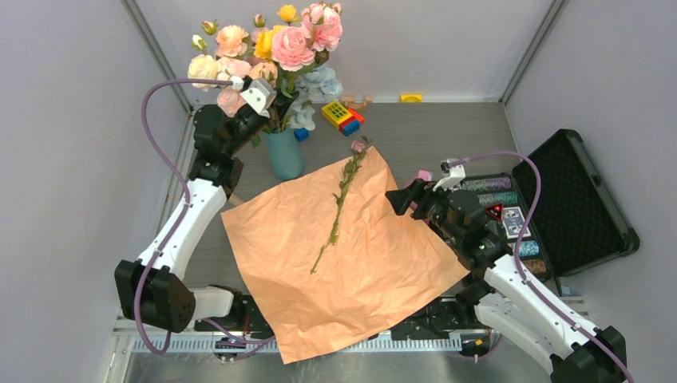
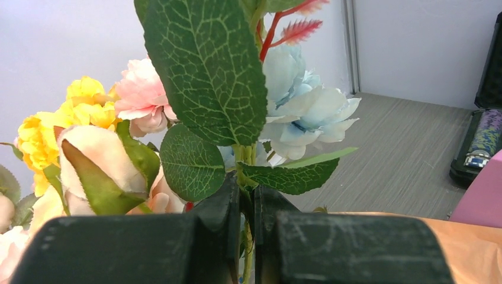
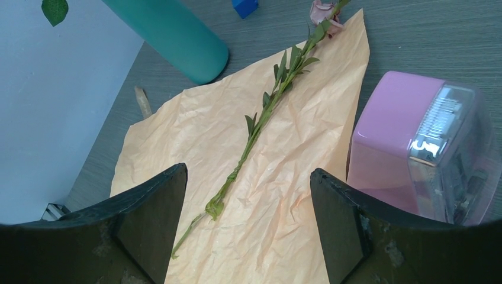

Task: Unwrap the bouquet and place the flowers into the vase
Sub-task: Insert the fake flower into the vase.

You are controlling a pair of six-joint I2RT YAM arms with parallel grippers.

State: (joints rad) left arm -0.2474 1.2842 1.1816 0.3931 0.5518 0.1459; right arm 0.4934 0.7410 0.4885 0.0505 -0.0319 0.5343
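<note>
Left end effector (image 2: pixel 247 204): I am seeing it clamping tight on a thin green stem among the flowers (image 1: pixel 271 48), with its fingers (image 2: pixel 220 216) pressing the stem from both sides, just above the mouth of the vase.
Right end effector (image 3: pixel 248 173): it is hanging with its jaws wide apart and gripping nothing, low over the right edge of the kraft paper.
Vase (image 1: pixel 285 153): the teal cylinder is standing upright on the counter (image 1: pixel 447 132) at the far left, just beyond the paper's far-left edge.
Flowers: pink, peach, yellow and pale-blue blooms are rising out of the vase in a full bunch, and large green leaves are filling the left wrist view.
Kraft paper (image 1: pixel 359 271): it is lying unfolded and crinkled on the counter between the two arms, with its near corner reaching over the rail at the near edge.
Loose stem (image 1: pixel 339 209): one leafy stem is lying on the paper, running from the middle to the far corner, with its small pinkish bloom resting at the paper's tip.
Pink box (image 3: pixel 408 136): it is sitting just beside the paper's right edge, close to the right end effector.
Black case (image 1: pixel 587 199): it is lying open at the right of the counter.
Toy blocks (image 1: pixel 342 116): they are sitting near the back wall, to the right of the vase.
</note>
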